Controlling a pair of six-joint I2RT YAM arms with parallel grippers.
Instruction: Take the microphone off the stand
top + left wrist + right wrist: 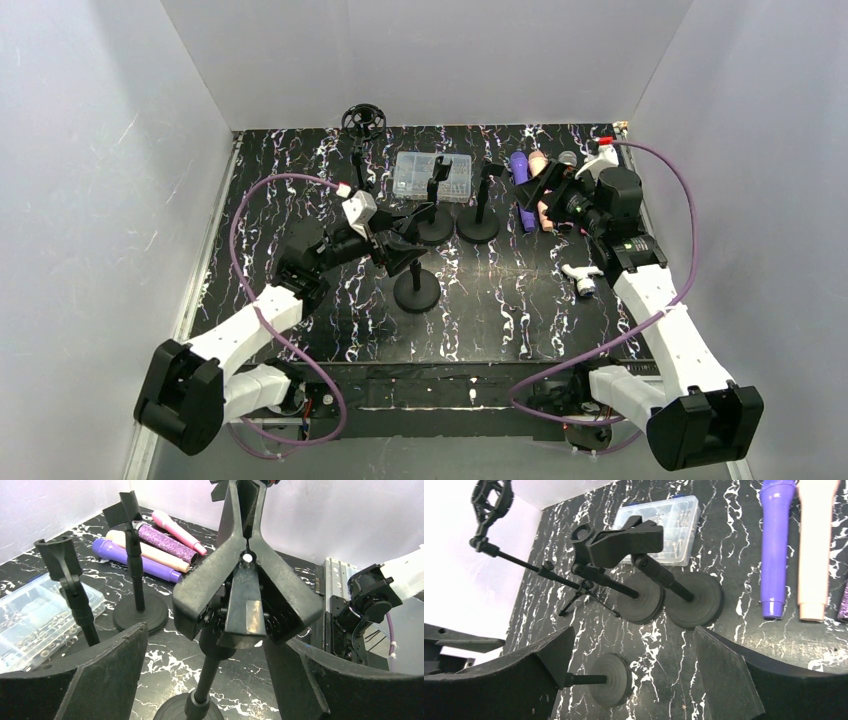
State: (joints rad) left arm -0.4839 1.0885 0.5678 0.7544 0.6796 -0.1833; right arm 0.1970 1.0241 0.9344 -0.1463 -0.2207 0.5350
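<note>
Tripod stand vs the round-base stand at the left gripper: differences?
Base: the tripod stand rests on thin splayed legs; the round-base stand on a flat disc.
Holder: the tripod stand carries a ring-shaped shock mount; the round-base stand a forked clip.
Place: the tripod stand is far back, away from both arms; the round-base stand sits inside the open left gripper.
Shared: both black, both holders empty.

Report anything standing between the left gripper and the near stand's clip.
Nothing visible does. The clip sits right between the left gripper's open jaws, with gaps either side; the other stands are farther back.
</note>
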